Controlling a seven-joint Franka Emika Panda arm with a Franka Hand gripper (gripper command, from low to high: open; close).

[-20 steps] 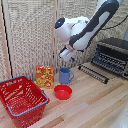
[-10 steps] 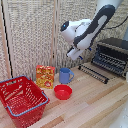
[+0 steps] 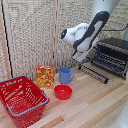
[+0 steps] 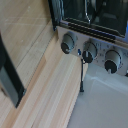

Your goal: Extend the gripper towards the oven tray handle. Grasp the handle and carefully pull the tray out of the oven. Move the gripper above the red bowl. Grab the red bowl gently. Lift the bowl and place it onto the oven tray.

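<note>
Table (image 3: 95, 107): we see pale wood planks with visible seams, carrying every object in the exterior view; in the wrist view the same light boards run up to the oven's front.
Room: we see a woven, cane-like folding screen (image 3: 30, 35) in light wooden frames standing behind the table.
Oven (image 3: 112, 52): we see it at the exterior view's right, dark and boxy, its door dropped open; the wrist view shows its silvery panel with three round knobs (image 4: 90, 50).
Tray (image 3: 107, 62): we see dark wire bars lying at the oven's mouth; we cannot tell how far out it sits.
Oven tray handle: too small for us to pick out from the other bars.
Red bowl (image 3: 63, 92): we see it on the table, just in front of the blue mug (image 3: 65, 75) and well apart from the oven.
Other things: we see an orange-yellow box (image 3: 45, 76) beside the mug and a red mesh basket (image 3: 20, 100) with a blue rim at the exterior view's left.
Arm (image 3: 87, 32): we see the white links reaching down from above, between the mug and the oven.
End effector (image 3: 78, 56): we see it just left of the open door in the exterior view, with its fingers wide apart, and we see nothing in it.
</note>
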